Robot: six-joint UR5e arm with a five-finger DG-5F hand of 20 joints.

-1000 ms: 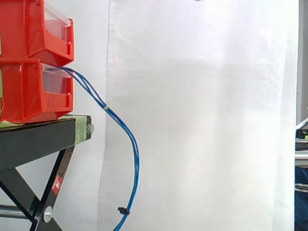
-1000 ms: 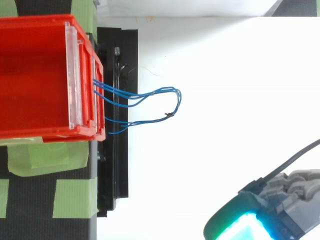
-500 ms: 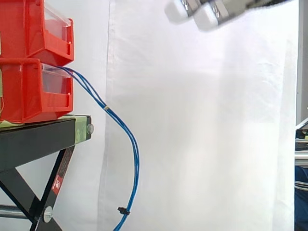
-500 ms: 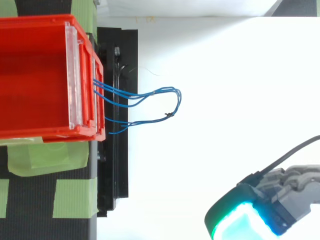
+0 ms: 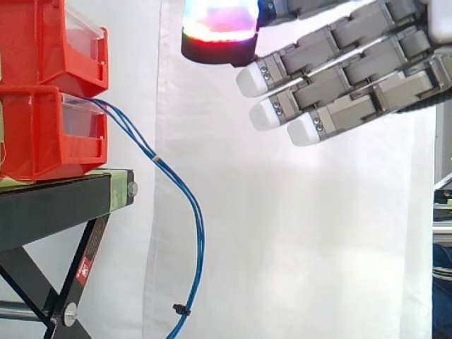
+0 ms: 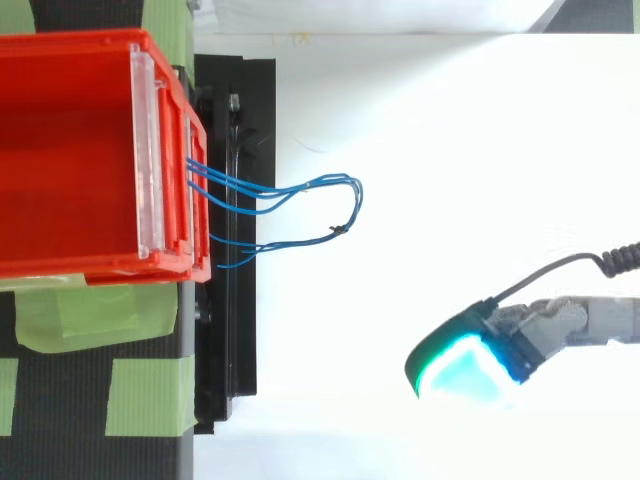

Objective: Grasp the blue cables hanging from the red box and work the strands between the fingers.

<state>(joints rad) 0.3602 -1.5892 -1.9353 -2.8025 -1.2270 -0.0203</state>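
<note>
Thin blue cables (image 5: 185, 200) leave the front of the lower red box (image 5: 49, 134) and hang in a loop down past the black stand (image 5: 63, 205). From above the cables (image 6: 300, 190) form a loop beside the box (image 6: 80, 150). My hand (image 5: 353, 63) is high at the upper right in the side view, its fingers straight and spread, pointing left, with a glowing index-finger pad (image 5: 215, 28) above them. It is open, holds nothing, and stays well apart from the cables. In the top view the hand (image 6: 470, 355) lies to the lower right of the loop.
A second red bin (image 5: 56, 42) is stacked on the lower one. Green tape (image 6: 90, 310) marks the stand's top. A small black clip (image 5: 181, 308) sits on the cables near the bottom. A white curtain (image 5: 296, 212) hangs behind.
The hand has come down and leftward into the side view, from only fingertips at the top edge to most of its fingers. In the top view it has moved up and left.
</note>
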